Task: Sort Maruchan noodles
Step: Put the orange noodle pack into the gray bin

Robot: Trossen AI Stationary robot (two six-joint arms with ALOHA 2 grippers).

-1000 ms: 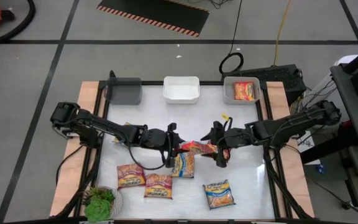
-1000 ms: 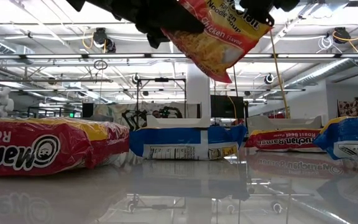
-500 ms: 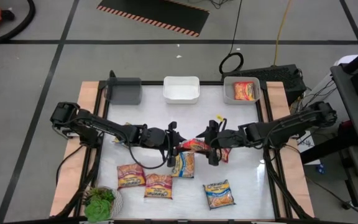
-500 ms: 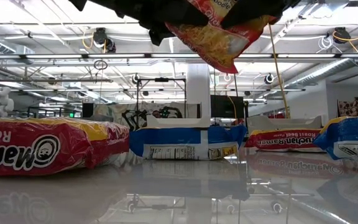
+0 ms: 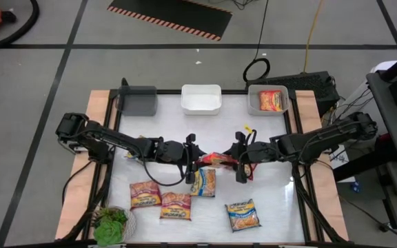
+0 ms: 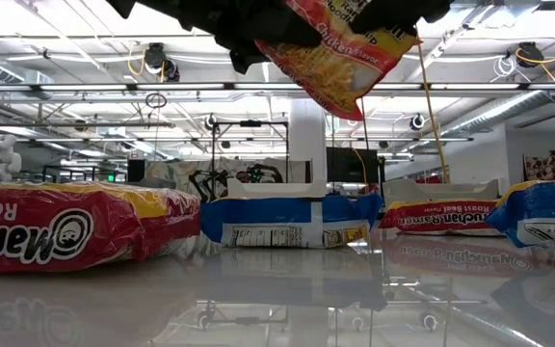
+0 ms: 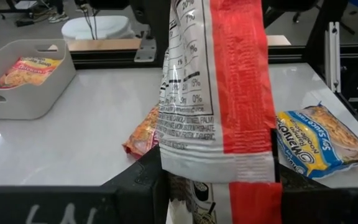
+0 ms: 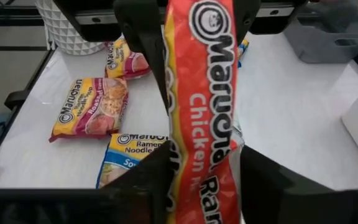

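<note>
Your white glossy table (image 5: 274, 200) carries three plastic bins along its far edge: a dark grey bin (image 5: 138, 100) on the left, a white bin (image 5: 200, 99) in the middle, and a light grey bin (image 5: 253, 105) on the right with one orange-yellow ramen packet (image 5: 271, 100) lying flat inside. Both dark arms reach in to the table's centre, where you have a red-and-orange crinkly plastic Maruchan chicken packet (image 5: 216, 160) lifted off the surface between them. The left gripper (image 5: 193, 160) pinches one end with its fingers closed on the plastic; the right gripper (image 5: 241, 160) has its fingers on either side of the other end, narrowed around it. In the left wrist view its white nutrition panel and red seam face the camera. Beneath lies a blue-and-yellow packet (image 5: 204, 182); two pink-and-yellow roast packets (image 5: 144, 194) (image 5: 176, 205) rest near the front left, touching each other, and another blue-and-yellow packet (image 5: 243, 215) sits front right. A green leafy plant (image 5: 109, 224) stands at the front-left corner.
</note>
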